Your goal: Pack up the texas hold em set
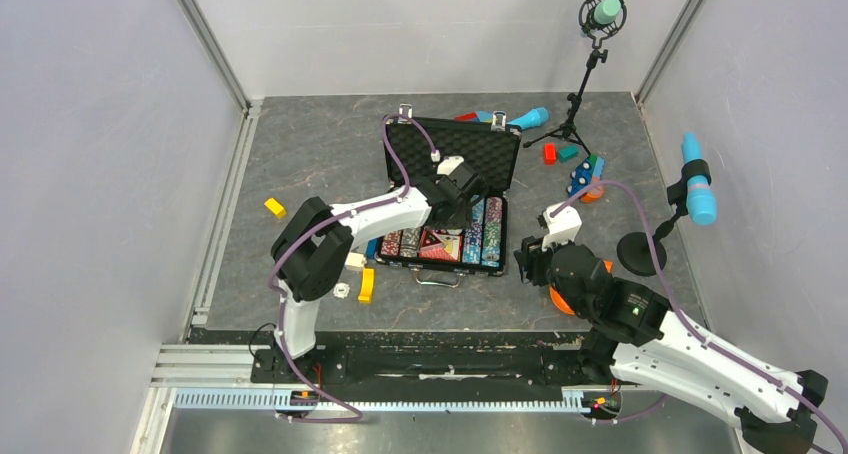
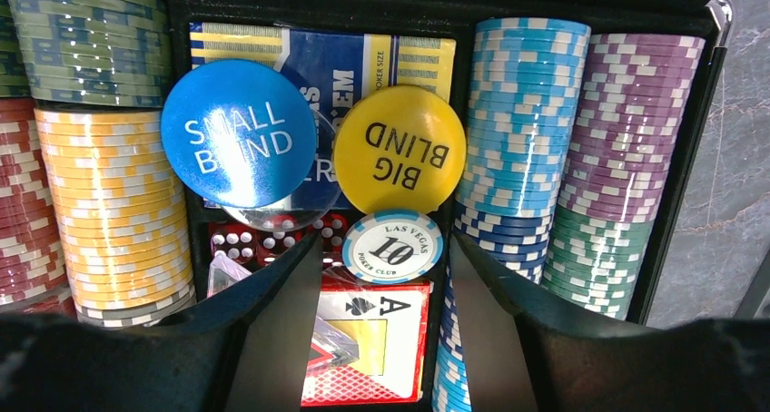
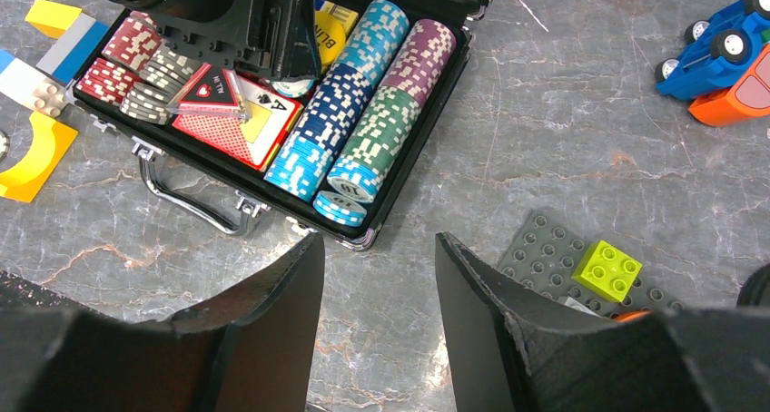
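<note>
The surface [image 1: 330, 144] is grey, marbled and scuffed, closed in by pale walls [image 1: 100, 124] at the left, back and right, with a metal rail [image 1: 400, 399] along the near edge. The black case [image 1: 490, 154] sits near the middle of it, with its foam-lined lid upright at the back and its handle facing the arms.

Toy blocks lie scattered around it, among them a yellow one [image 1: 274, 208] off to the left. A microphone on a stand [image 1: 603, 14] is in the far right corner, and a blue microphone [image 1: 698, 179] is by the right wall.

Inside the case, rows of chips [image 2: 522, 112] flank a middle compartment. This holds a blue "SMALL BLIND" disc [image 2: 238, 132], a yellow "BIG BLIND" disc [image 2: 399, 149], red dice [image 2: 241, 242] and a deck of cards [image 2: 368, 339].

The left gripper [image 2: 383, 244] hangs over that compartment with its jaws partly apart. A single "10" chip [image 2: 392, 246] lies between the fingertips, and it seems to be ungripped, though the angle is poor.

The right gripper [image 3: 377, 244] is over bare surface just right of the case, jaws apart and holding nothing. It is near a grey plate [image 3: 554, 249] with a green block [image 3: 617, 269] on it.
</note>
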You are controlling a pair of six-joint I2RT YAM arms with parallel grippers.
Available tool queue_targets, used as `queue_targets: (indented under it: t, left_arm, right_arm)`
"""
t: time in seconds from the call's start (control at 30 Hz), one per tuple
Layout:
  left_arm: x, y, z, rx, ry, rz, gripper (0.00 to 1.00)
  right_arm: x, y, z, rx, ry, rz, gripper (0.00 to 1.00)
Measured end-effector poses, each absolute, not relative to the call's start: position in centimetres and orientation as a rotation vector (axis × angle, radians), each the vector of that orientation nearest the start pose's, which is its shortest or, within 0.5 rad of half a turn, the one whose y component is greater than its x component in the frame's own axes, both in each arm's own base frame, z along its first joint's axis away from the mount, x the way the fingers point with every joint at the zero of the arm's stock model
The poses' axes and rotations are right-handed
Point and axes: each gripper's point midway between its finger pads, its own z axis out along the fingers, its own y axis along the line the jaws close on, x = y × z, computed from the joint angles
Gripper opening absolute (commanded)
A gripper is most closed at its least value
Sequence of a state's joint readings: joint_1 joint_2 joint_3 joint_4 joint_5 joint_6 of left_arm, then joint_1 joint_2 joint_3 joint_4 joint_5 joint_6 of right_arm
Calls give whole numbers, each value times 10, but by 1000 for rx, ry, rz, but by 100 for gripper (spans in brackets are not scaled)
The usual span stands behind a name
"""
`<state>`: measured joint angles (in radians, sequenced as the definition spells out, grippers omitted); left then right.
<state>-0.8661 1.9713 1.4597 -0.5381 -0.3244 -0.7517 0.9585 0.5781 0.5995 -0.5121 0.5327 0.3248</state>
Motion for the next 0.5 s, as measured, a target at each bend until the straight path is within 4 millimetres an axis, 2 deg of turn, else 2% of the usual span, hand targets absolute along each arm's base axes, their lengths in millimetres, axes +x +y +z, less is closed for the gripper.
queue_targets:
  t: [0.5]
  left_arm:
    - [325,-337,50,47,2545,-178,55]
  right_arm:
    - [195,142,179,-310,1975,275,51]
